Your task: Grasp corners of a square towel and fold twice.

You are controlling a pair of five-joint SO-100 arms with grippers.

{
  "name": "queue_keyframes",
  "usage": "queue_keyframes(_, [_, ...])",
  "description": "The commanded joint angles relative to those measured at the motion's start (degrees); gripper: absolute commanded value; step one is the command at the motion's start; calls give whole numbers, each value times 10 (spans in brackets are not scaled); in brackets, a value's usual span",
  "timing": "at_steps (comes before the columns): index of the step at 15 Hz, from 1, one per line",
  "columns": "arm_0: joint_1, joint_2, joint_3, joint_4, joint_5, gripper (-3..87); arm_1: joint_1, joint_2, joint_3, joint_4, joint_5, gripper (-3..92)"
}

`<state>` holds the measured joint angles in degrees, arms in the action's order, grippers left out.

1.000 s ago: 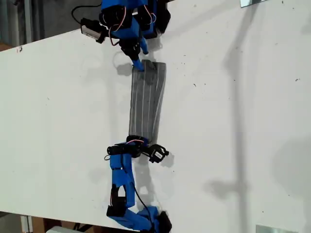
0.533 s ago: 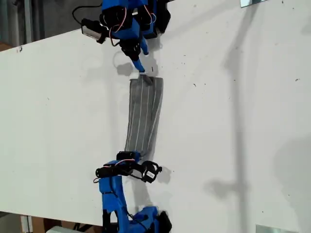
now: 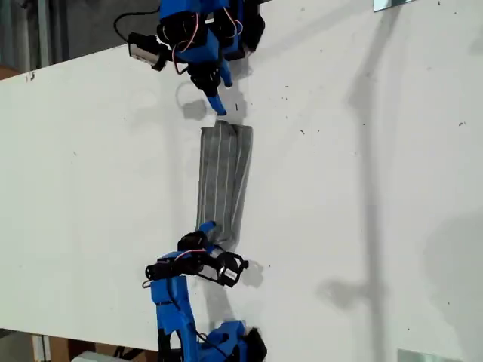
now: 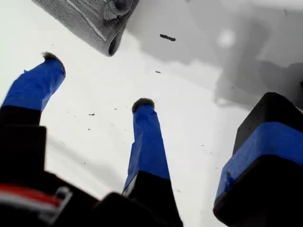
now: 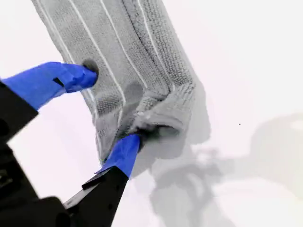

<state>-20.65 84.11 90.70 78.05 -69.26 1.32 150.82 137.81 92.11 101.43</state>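
In the exterior view, the towel (image 3: 223, 183) is seen folded into a narrow strip on the white table (image 3: 362, 188), between two arms. In the first wrist view, my first gripper (image 4: 97, 82) is spread wide and empty, just clear of the cloth's end. In the second wrist view, my second gripper (image 5: 113, 106) is spread over a bunched corner (image 5: 161, 113), unclamped.

Your arms are blue printed links with black servo blocks, thin black, red and white cables looped at the joints. Claw fingers (image 4: 147, 137) are blue with dark tips on black bases.
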Motion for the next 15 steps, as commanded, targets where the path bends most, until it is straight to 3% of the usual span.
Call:
queue_keyframes(1, [8, 34, -67, 39, 18, 276, -3, -2, -5, -3, 3, 329])
queue_keyframes(6, [-18, 137, -20, 70, 19, 276, 10, 2, 4, -23, -12, 328])
queue_keyframes(12, [-27, 228, 83, 47, 8, 274, 71, -126, 33, -204, -119, 341])
queue_keyframes(15, [-27, 257, 114, 38, 3, 269, 106, -214, 20, -252, -137, 330])
